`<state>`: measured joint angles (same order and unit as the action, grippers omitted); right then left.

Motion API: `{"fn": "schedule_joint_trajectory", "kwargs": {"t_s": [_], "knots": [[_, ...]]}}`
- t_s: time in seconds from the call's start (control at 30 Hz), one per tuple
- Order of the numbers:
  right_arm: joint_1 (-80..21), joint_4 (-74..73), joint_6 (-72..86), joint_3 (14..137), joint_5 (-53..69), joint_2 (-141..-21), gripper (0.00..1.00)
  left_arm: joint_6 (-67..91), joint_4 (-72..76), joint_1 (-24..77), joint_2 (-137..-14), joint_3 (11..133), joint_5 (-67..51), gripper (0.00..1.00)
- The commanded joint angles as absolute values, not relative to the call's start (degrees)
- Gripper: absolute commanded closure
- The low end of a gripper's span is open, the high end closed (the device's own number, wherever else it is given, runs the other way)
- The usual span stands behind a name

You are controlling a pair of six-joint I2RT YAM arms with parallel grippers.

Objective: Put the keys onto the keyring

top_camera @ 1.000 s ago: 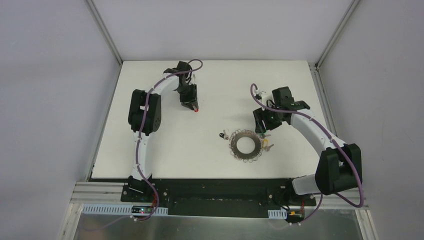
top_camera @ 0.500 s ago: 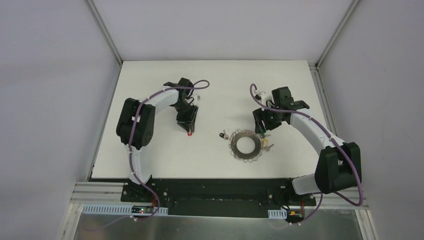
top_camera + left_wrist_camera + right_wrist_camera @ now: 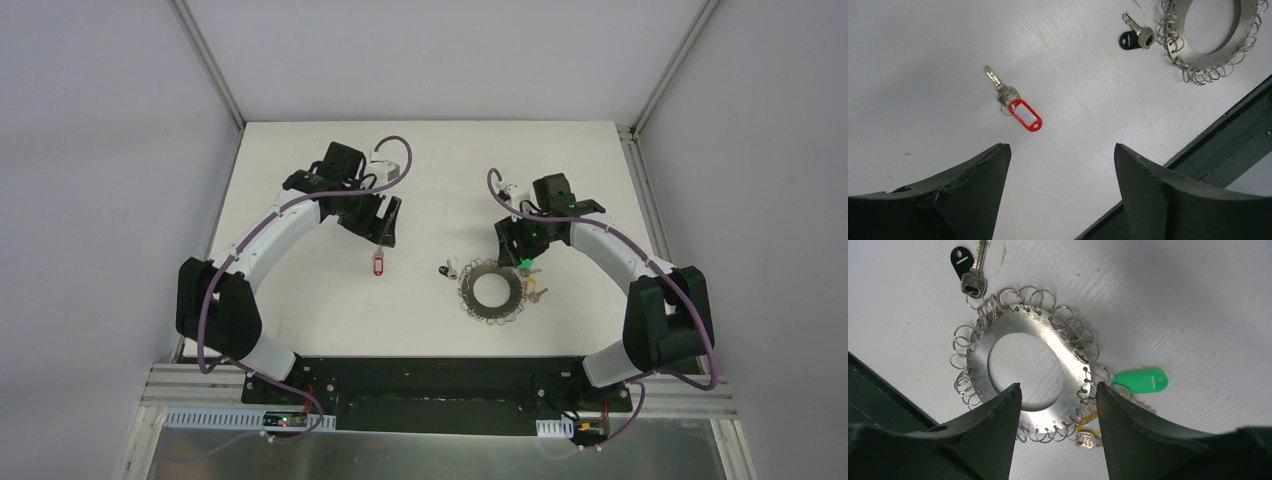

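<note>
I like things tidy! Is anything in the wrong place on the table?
Yes. The red key lies all alone on the table, well apart from the keyring, near the open left gripper. The black key and green key sit right by the ring's rim, so the red one looks left out.

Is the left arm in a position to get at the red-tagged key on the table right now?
Probably yes. The red-tagged key lies flat on the bare table just ahead of the left arm, whose jaws stand open. Nothing lies between them, and the key is well apart from the keyring.
</note>
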<state>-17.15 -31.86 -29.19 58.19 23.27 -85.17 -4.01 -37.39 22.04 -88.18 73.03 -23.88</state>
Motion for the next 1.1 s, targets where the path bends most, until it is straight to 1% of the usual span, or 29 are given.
{"fn": "schedule_joint_trajectory", "kwargs": {"t_s": [0.0, 0.27, 0.47, 0.67, 0.77, 1.07], "knots": [[-18.97, -26.66, -29.29, 58.61, 21.69, -86.37, 0.42, -9.73, -35.68, 21.88, -83.19, 72.29, -18.47, 0.20], [-19.37, -25.52, -29.63, 56.23, 15.90, -85.57, 0.48, -15.86, -44.63, 21.88, -77.81, 78.87, -15.24, 0.18], [-19.31, -28.37, -32.29, 54.76, 16.74, -83.14, 0.49, -15.29, -49.26, 21.88, -75.30, 82.08, -19.17, 0.18], [-19.34, -27.17, -32.99, 54.55, 15.21, -84.34, 0.54, -11.44, -51.64, 21.89, -74.39, 83.62, -22.03, 0.18], [-19.31, -27.02, -33.50, 55.04, 15.04, -84.63, 0.55, -11.55, -52.44, 21.88, -73.19, 82.96, -23.07, 0.19], [-19.82, -28.76, -33.57, 57.78, 14.18, -87.71, 0.57, -10.84, -48.76, 21.88, -69.71, 79.22, -20.84, 0.20]]}}
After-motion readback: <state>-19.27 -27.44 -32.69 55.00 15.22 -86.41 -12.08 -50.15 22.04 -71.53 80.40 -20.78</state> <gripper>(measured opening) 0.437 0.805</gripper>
